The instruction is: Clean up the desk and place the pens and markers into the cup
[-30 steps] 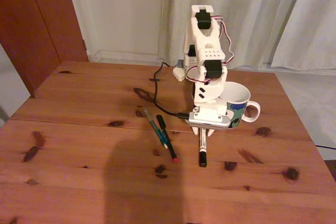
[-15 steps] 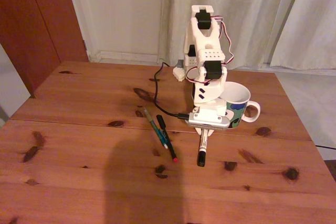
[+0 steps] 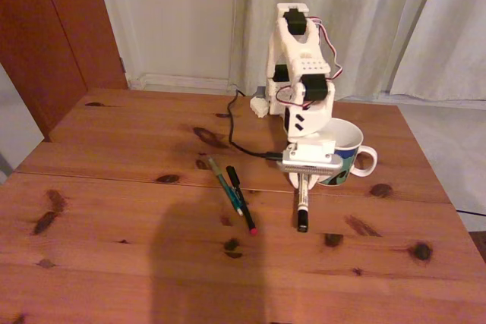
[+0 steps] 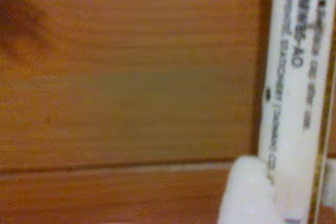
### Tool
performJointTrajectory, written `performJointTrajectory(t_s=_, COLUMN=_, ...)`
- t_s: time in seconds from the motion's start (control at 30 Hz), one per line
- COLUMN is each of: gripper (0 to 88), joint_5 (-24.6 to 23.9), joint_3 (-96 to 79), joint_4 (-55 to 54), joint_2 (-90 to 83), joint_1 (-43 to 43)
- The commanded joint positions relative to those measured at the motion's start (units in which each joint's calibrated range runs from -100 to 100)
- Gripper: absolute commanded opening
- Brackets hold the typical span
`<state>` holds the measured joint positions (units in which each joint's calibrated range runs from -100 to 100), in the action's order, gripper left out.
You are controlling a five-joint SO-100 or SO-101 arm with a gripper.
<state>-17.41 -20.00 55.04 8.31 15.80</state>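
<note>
Gripper pinching white marker near upper end, black tip hanging low over desk, cup just behind. Wrist view: fingertip pressed on barrel. Risk: hold sits high (long stick below), so marker may swing, strike cup rim, slip out. Teal pen, black pen lie nearby, untouched.
</note>
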Motion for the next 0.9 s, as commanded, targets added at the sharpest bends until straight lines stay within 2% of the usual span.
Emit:
performJointTrajectory(t_s=0.0, gripper=0.8, joint_5=0.3, joint_3=-0.6, joint_4=-0.2, joint_2=-7.6, joint_1=1.8)
performJointTrajectory(t_s=0.4, gripper=0.8, joint_5=0.3, joint_3=-4.7, joint_4=-0.4, joint_2=-13.7, joint_1=4.3)
performJointTrajectory(t_s=0.87, gripper=0.8, joint_5=-0.2, joint_3=-5.0, joint_4=-0.4, joint_2=-13.7, joint_1=12.0)
